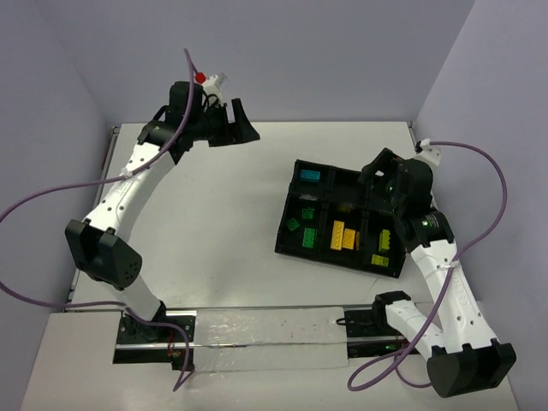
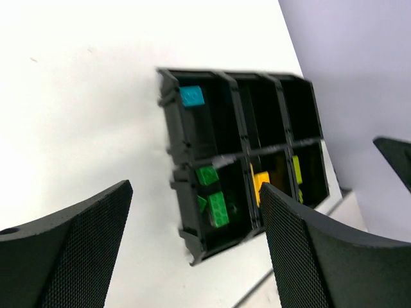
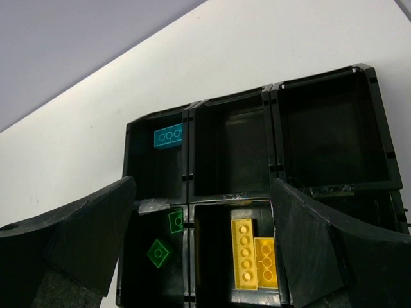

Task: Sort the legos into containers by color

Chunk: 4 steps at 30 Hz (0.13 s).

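The black tray [image 1: 285, 210] sits at the right of the table with its compartments holding sorted legos: a light blue brick [image 1: 308, 175], green bricks [image 1: 300, 224], yellow bricks [image 1: 342, 235] and lime bricks [image 1: 383, 248]. My right gripper [image 1: 377, 181] hovers over the tray, open and empty; in its wrist view [image 3: 202, 250] I see the blue brick [image 3: 167, 136], two green bricks [image 3: 158, 253] and two yellow bricks [image 3: 244, 252] below. My left gripper [image 1: 247, 122] is open and empty at the far back, well away from the tray [image 2: 186, 147]. I see no loose lego on the table.
Purple walls close the table at the back and both sides. A clear plastic strip [image 1: 265, 330] lies along the near edge between the arm bases. Purple cables [image 1: 479, 154] loop beside each arm.
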Available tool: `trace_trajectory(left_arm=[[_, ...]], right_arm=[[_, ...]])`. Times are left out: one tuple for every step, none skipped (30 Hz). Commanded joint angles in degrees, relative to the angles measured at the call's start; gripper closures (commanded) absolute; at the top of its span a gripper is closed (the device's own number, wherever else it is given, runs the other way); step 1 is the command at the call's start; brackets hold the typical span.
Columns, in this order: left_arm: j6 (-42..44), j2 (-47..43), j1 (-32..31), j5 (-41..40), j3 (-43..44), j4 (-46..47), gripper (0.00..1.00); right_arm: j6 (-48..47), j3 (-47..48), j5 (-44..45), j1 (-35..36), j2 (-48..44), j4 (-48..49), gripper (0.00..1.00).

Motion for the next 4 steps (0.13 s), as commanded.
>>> trace_trajectory(left_arm=[[0.6,-4.2,2.6,-3.1,1.5,3.3,0.13],[0.4,-4.5,2.9,-2.7,0.9,4.4,0.13],[0.1,-4.7,3.3,-1.9,0.5,5.3,0.14],[-0.3,-4.8,3.5,-1.3,0.1,6.0,0.14]], right_arm=[[-0.5,-0.7,3.2,-0.3,-1.6,0.8,0.07],[-0.4,-0.7,3.6,-0.3,-1.5,0.3,0.07],[-0.1,-0.7,3.7,-0.3,-1.3,-0.1,0.07],[0.3,-0.7,3.8,-0.3,-1.0,-0.3,0.07]])
